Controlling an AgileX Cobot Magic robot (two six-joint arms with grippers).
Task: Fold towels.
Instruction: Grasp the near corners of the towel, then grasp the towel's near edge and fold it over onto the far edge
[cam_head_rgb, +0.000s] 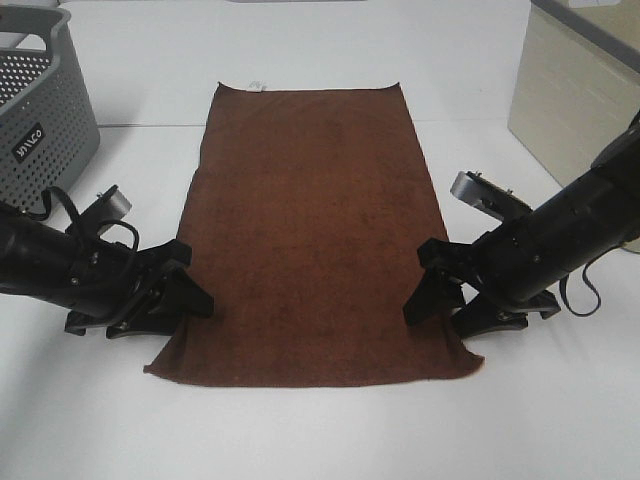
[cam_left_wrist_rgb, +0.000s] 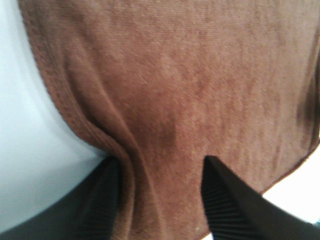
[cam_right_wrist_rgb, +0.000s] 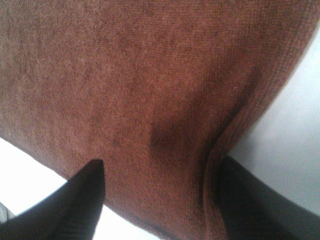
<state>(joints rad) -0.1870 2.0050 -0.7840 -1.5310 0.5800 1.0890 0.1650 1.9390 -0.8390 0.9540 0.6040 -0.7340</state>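
The dark reddish-brown towel lies flat and lengthwise on the white table, its small white tag at the far short edge. My left gripper is at the towel's left long edge near the front corner. In the left wrist view, the left gripper straddles the towel, jaws apart, with the hem wrinkled against one finger. My right gripper mirrors it at the right edge. The right wrist view shows the right gripper with its fingers apart around the towel.
A grey perforated basket stands at the back left. A beige cabinet rises at the back right. White tabletop runs along the front of the towel.
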